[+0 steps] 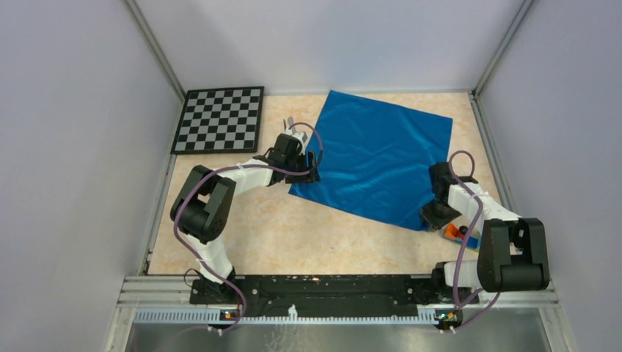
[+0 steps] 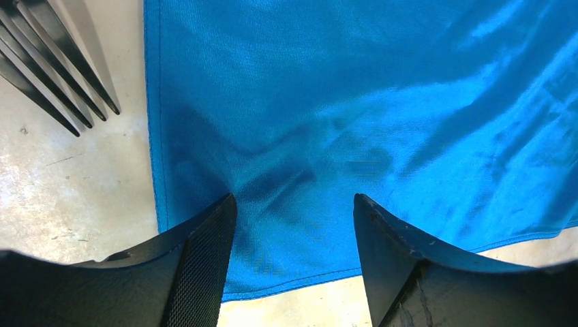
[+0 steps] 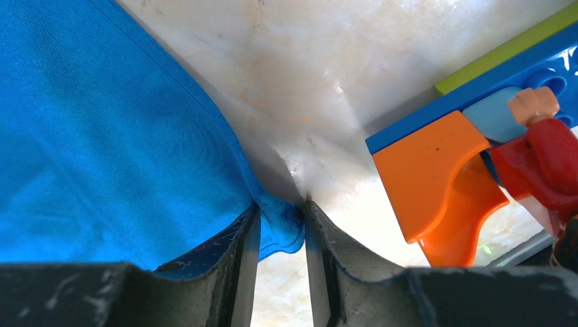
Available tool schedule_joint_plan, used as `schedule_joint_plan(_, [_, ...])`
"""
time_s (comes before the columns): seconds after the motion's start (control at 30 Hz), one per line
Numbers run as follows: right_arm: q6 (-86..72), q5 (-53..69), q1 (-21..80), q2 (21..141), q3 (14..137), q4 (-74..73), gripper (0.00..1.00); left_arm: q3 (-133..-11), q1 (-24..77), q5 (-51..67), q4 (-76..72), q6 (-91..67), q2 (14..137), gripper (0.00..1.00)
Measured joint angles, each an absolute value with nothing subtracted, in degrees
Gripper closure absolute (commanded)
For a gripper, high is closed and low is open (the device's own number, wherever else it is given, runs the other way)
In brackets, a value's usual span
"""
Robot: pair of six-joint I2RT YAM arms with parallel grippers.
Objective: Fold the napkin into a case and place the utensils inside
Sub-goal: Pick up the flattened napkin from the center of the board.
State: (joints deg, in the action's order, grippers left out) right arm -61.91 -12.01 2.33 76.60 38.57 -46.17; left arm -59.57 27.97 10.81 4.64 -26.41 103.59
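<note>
The blue napkin (image 1: 374, 158) lies spread flat on the table, turned slightly askew. My left gripper (image 1: 312, 176) is down at its left corner, open, its two fingers straddling the cloth (image 2: 354, 102) just inside the hem, with nothing pinched between them (image 2: 294, 199). The dark fork tines (image 2: 54, 68) lie on the bare table just left of the napkin's edge. A slim utensil tip (image 1: 290, 122) shows behind that gripper. My right gripper (image 1: 434, 216) is at the near right corner. Its narrow jaws (image 3: 281, 208) hold the bunched corner of the napkin (image 3: 102, 136).
A black-and-white checkerboard (image 1: 220, 119) lies at the back left. A toy of orange, blue and red pieces (image 3: 443, 170) sits right beside my right gripper, near the right wall (image 1: 458, 233). Grey walls enclose the table on three sides.
</note>
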Motion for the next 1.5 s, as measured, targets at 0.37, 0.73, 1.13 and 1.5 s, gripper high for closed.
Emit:
schedule_joint_plan(0.37, [-64.77,-14.13,4.1,73.01,36.38,-44.73,1.0,-57.78,28.25,10.98,5.32,-25.58,101.47,0.26])
schedule_joint_plan(0.73, [-65.14,-16.88,5.48,60.9,32.53,-46.06,1.0,-54.74,28.4,5.48,25.65,-37.41,86.5,0.05])
schedule_joint_plan(1.13, [-62.67,-19.92,5.5,52.14,29.98,-46.0,1.0,-53.63,29.02,1.96,37.1,-62.48,85.17,0.39])
schedule_joint_plan(1.5, [-59.44,-19.92,5.5,51.11,28.49,-44.77,1.0,-60.42,34.65,-1.58,42.24,-72.75,95.98,0.42])
